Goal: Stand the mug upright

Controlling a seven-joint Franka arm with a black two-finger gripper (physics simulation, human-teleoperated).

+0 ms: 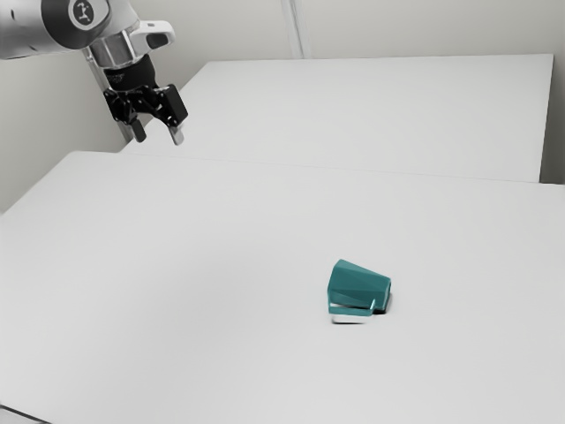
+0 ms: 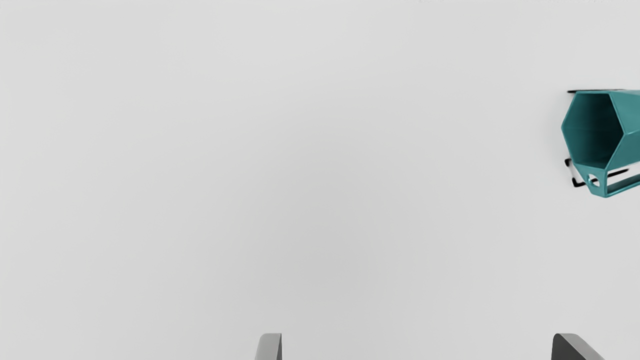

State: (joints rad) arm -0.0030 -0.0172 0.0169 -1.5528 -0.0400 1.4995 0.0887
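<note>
The mug [image 1: 357, 287] lies on its side on the table [image 1: 194, 256], away from the far edge [image 1: 309, 166] — the claw [image 1: 157, 138], spread wide, hangs well off with big room between.

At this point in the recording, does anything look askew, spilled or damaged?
The teal mug lies on its side on the white table, its opening facing sideways rather than up. No spill or damage is visible.
</note>
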